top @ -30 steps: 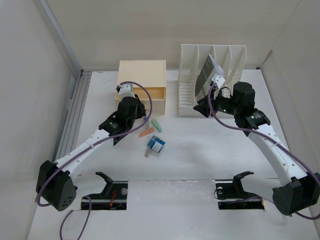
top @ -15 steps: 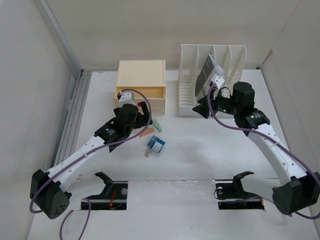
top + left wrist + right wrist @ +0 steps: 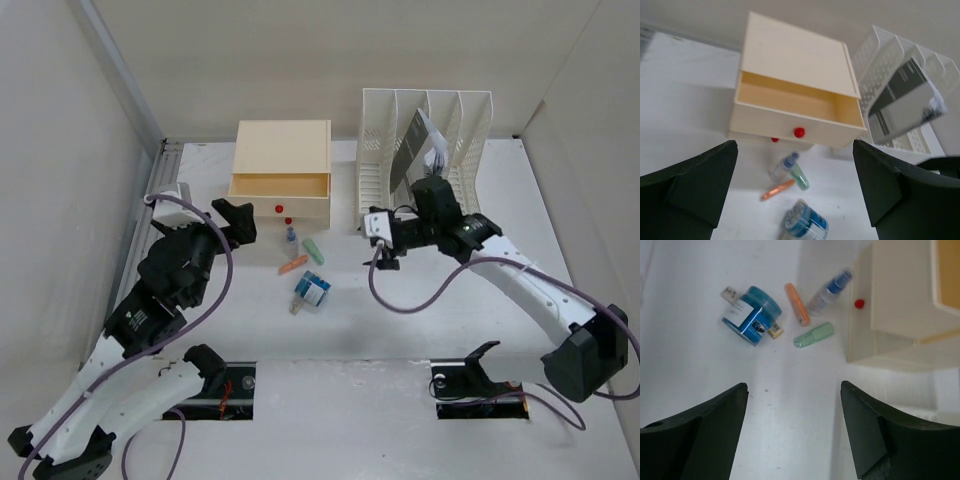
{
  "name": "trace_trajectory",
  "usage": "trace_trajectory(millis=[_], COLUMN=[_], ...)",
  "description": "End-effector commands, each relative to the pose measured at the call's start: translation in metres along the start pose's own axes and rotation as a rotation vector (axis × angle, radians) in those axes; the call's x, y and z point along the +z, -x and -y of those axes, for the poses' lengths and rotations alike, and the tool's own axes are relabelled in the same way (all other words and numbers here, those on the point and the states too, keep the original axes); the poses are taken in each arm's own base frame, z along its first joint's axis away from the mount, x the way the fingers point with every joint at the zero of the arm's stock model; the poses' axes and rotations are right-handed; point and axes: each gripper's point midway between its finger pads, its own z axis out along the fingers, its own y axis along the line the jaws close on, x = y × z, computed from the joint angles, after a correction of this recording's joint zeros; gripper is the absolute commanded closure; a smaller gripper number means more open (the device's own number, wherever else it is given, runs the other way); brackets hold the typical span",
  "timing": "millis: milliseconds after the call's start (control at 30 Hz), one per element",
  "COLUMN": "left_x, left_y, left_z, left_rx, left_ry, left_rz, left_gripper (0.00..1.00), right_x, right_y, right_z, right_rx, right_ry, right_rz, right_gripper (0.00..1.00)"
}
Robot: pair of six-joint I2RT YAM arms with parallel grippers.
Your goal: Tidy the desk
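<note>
The desk (image 3: 420, 320) is a white tabletop. On it lie a small clear spray bottle (image 3: 290, 238) (image 3: 782, 166) (image 3: 827, 290), a green tube (image 3: 314, 249) (image 3: 801, 176) (image 3: 813, 335), an orange tube (image 3: 293, 265) (image 3: 777, 190) (image 3: 797, 310) and a blue round container (image 3: 312, 290) (image 3: 805, 222) (image 3: 752, 315) on its side. My left gripper (image 3: 238, 220) (image 3: 794, 150) hangs open to the left of them, holding nothing. My right gripper (image 3: 378, 240) (image 3: 794, 390) is open and empty to their right, well above the desk.
A cream drawer box (image 3: 280, 160) (image 3: 795, 65) (image 3: 895, 295) with red knobs stands at the back, its top drawer (image 3: 790, 97) pulled out and empty. A white slotted file rack (image 3: 425, 150) (image 3: 890, 55) beside it holds a grey notebook (image 3: 410, 150) (image 3: 905, 105). Walls close in on both sides.
My left arm drew back to the left from the drawer box and its jaws opened; the spray bottle now lies in front of the box. My right arm swung from the rack leftward, jaws wider.
</note>
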Motion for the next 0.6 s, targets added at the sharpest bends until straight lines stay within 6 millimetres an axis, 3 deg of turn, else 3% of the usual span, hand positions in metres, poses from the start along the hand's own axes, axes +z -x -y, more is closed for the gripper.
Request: trace_trajectory(millis=[0, 167, 367, 400, 567], left_x=[0.001, 0.007, 0.000, 0.000, -0.003], left_y=[0.014, -0.010, -0.004, -0.006, -0.006], left_z=[-0.036, -0.056, -0.058, -0.060, -0.060], left_rx=[0.129, 0.139, 0.099, 0.096, 0.088], left_ry=[0.178, 0.251, 0.244, 0.243, 0.230], left_rz=[0.083, 0.089, 0.128, 0.131, 0.137], left_gripper=[0.00, 0.00, 0.00, 0.00, 0.00], right_x=[0.017, 0.065, 0.116, 0.116, 0.146], right_y=[0.009, 0.003, -0.015, -0.009, -0.021], right_z=[-0.009, -0.007, -0.015, -0.014, -0.025], right_rx=[-0.492, -0.702, -0.795, -0.820, -0.849], right_ry=[0.081, 0.109, 0.264, 0.268, 0.388], right_rz=[-0.026, -0.067, -0.147, -0.147, -0.202], right_gripper=[0.20, 0.20, 0.20, 0.20, 0.21])
